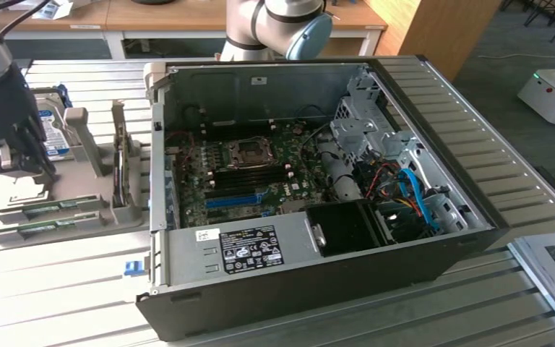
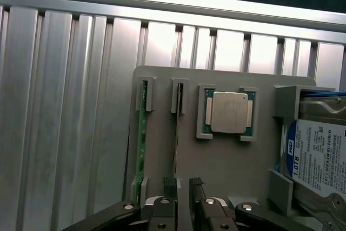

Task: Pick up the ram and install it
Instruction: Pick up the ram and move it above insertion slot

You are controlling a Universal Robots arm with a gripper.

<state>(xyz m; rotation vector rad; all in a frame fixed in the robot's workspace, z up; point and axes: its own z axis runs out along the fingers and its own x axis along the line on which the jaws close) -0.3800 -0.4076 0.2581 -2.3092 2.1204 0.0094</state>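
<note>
1. Wrist view: the ram (image 2: pixel 175 139) stands on its long edge in a grey tray (image 2: pixel 227 160), its ends caught in slot clips. It is the stick just beside the processor (image 2: pixel 229 112).
2. Its long axis runs straight away from the gripper (image 2: pixel 183 183), parallel to a second stick (image 2: pixel 142 144) on the far side from the processor.
3. The jaws stand spread, nothing between them. The near end of the ram lines up with the left finger, and I cannot tell whether they touch.
4. In the exterior view the ram (image 1: pixel 51 208) lies lengthwise across the tray (image 1: pixel 113 210), one end pointing to the open computer case (image 1: pixel 287 181) on the exterior view's right.
5. There the gripper (image 1: pixel 29 170) hangs over the tray beside the hard drive (image 1: pixel 54 126), on a slatted table (image 1: pixel 66 289).
</note>
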